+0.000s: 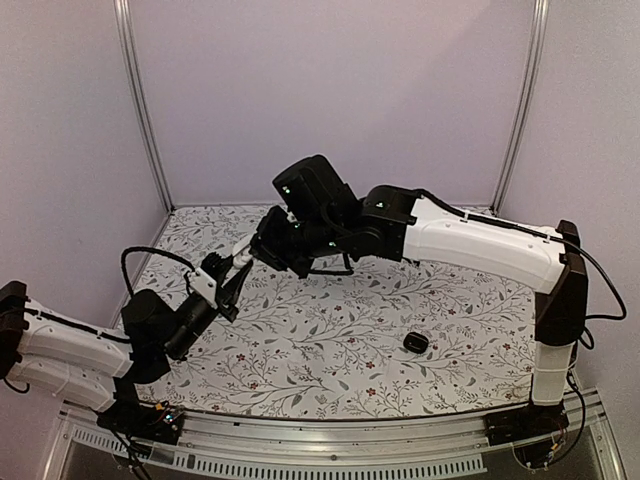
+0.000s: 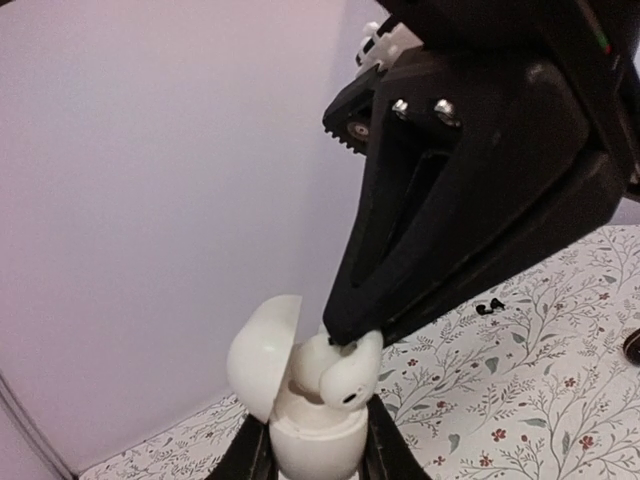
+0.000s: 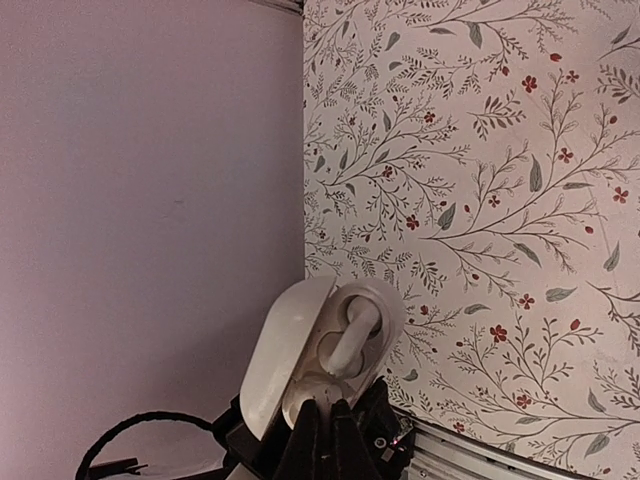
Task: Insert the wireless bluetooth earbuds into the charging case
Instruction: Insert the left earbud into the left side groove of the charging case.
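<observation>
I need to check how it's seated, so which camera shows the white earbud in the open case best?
Right wrist: the white earbud lies unobstructed in the open charging case. Left wrist shows it close, but the right gripper covers its top. Top external: too small to tell.

Top view overlooks the table (image 1: 330, 340); both close wrist views share the case (image 2: 300, 440).

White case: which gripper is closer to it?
Left. The left gripper clamps the case from both sides; the right gripper is at its open top, shut tips touching the earbud.
</observation>
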Controlling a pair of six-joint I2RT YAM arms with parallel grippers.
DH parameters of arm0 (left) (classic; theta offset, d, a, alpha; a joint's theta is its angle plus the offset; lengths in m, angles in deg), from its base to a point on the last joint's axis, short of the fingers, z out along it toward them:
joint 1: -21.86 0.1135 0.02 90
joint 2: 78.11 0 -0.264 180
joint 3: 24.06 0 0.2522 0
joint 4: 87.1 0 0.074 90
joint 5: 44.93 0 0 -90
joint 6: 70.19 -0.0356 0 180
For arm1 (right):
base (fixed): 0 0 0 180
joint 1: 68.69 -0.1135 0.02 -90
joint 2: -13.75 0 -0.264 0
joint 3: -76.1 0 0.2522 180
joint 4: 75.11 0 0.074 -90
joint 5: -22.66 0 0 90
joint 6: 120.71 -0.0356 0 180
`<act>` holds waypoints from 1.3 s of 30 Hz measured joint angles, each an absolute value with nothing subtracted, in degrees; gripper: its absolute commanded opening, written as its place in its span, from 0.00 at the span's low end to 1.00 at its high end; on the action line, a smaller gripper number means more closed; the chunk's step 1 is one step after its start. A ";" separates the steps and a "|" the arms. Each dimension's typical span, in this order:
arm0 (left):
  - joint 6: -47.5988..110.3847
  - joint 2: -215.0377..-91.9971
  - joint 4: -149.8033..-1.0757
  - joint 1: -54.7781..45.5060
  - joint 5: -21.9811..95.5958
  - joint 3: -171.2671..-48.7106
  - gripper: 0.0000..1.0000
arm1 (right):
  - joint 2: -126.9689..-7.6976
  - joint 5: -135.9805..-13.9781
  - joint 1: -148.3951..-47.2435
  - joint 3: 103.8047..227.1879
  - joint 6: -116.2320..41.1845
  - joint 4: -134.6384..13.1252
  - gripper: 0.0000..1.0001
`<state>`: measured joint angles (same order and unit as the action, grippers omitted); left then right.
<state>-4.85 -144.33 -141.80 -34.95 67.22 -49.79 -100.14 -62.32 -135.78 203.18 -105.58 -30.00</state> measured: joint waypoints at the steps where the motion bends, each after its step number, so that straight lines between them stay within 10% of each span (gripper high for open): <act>1: -5.07 -144.59 -141.96 -35.08 67.46 -49.79 0.00 | -100.31 -62.32 -135.78 203.18 -105.89 -29.98 0.00; 39: -9.03 -151.74 -147.77 -36.81 71.83 -50.73 0.00 | -101.84 -61.43 -135.65 203.05 -107.20 -30.39 0.22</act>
<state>-9.03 -151.74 -147.77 -36.81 71.83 -50.73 -101.84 -61.43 -135.65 203.05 -107.20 -30.39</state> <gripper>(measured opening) 0.220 0.180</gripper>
